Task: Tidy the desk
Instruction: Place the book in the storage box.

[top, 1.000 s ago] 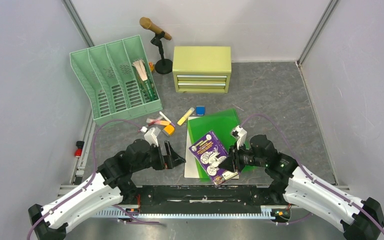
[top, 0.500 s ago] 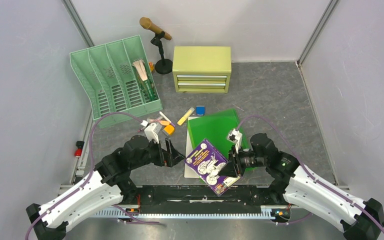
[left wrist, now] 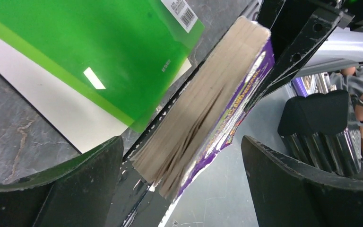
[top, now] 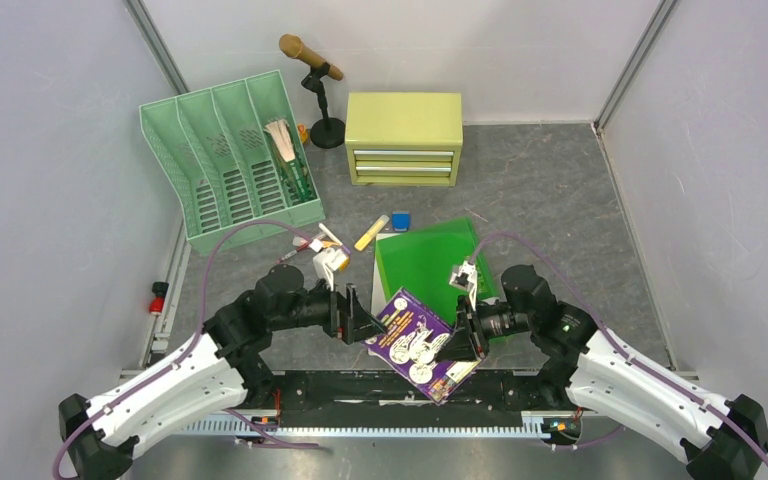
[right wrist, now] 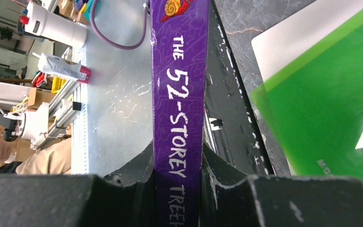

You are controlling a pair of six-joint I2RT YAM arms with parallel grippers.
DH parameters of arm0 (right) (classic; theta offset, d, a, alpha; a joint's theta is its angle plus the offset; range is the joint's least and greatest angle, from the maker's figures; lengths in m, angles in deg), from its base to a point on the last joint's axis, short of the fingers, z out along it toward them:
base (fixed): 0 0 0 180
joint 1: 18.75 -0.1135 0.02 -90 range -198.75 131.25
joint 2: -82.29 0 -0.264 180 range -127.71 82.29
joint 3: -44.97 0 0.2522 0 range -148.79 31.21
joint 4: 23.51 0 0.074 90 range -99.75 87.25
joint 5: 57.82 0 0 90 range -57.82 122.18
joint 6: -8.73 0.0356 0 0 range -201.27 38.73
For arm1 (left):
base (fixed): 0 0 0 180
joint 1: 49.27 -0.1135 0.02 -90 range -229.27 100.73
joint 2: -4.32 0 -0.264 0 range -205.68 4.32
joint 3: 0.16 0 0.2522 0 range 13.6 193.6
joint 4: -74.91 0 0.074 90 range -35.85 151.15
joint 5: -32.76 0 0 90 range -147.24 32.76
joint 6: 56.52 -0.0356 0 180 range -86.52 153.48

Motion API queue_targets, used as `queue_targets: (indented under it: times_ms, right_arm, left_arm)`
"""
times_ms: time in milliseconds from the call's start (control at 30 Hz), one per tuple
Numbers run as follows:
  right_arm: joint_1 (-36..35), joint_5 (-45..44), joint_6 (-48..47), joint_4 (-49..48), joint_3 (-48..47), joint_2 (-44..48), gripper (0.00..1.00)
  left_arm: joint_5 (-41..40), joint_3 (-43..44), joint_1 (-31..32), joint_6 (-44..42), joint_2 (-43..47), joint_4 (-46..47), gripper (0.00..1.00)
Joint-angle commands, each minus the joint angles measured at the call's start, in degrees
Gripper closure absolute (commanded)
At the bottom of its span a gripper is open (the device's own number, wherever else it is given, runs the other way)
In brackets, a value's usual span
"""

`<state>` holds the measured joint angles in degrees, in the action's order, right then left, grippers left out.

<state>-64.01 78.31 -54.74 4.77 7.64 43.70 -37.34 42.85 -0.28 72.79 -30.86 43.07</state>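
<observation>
Black and spread wide, my left gripper (top: pixel 364 323) faced the free end of the purple book (top: pixel 415 338), held clear by the grey counter's (top: pixel 550 190) near edge. Its long axis ran from that mouth to my right gripper (top: pixel 463 343), which was clamped across its covers.

Your dark grey desk (top: pixel 560 200), mint file rack (top: pixel 230 160) far left, yellow-green cabinet (top: pixel 404 138) at the back, green folder (top: pixel 425 262) on a white sheet (left wrist: pixel 42 90) nearest you, small stationery (top: pixel 370 232) between.

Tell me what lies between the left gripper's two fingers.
The purple book, held by the right gripper, has its page edges between the open fingers of the left gripper; the left wrist view shows it.
</observation>
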Motion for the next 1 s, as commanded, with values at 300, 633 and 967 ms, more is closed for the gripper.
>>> queue_targets:
  times_ms: [300, 633, 967]
  right_arm:
    - [-0.07, 5.55, 4.08, -10.22, -2.4, 1.98, 1.0]
    - [-0.13, 5.52, 5.29, -12.55, -2.71, 1.49, 1.0]
    - [-0.1, 5.37, 7.18, -15.89, -1.26, 1.22, 1.0]
  left_arm:
    - [4.25, -3.32, 0.15, 1.55, -0.11, 8.13, 0.0]
    - [7.91, -7.72, 0.17, 6.25, 3.08, 16.98, 0.0]
    - [13.61, -8.41, 0.18, 7.1, -0.33, 23.05, 0.06]
